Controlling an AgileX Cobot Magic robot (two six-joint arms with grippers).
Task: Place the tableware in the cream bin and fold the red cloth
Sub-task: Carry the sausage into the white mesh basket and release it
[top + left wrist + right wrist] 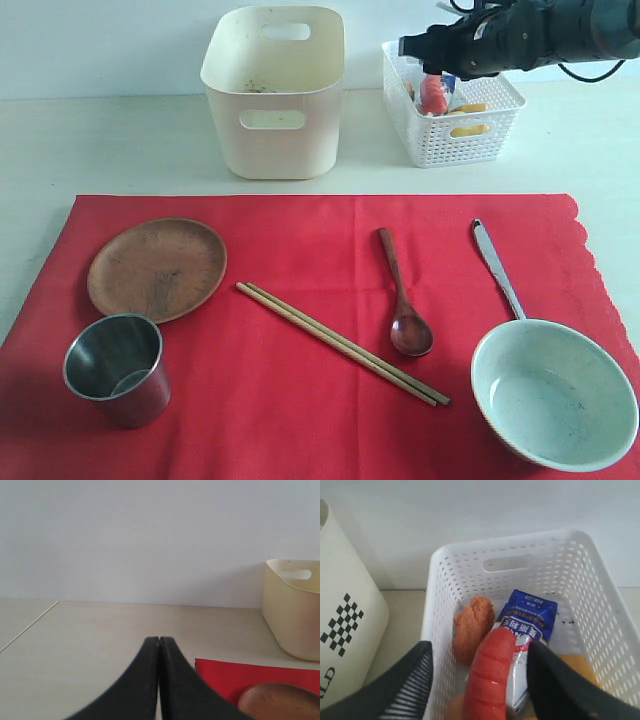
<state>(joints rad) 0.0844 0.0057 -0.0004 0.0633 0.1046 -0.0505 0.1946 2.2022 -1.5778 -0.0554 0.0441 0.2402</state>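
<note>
The right arm (540, 32) ran off the exterior view's top and right edges and covered the far rim of the white basket (440, 140), whose lattice wall screened most of its load. The silver knife (495, 265) lost one end behind the pale bowl (555, 395), and the red cloth (300, 400) was cropped at the bottom edge. In the left wrist view the frame cut the cream bin (295, 615), the wooden plate (280, 700) and the fingers (140, 690) of the left gripper (159, 641). In the right wrist view the carrot (487, 680) masked part of the milk carton (530, 610). A yellow item (572, 666) behind a blurred finger (560, 695) of the right gripper (480, 647) could not be identified.
</note>
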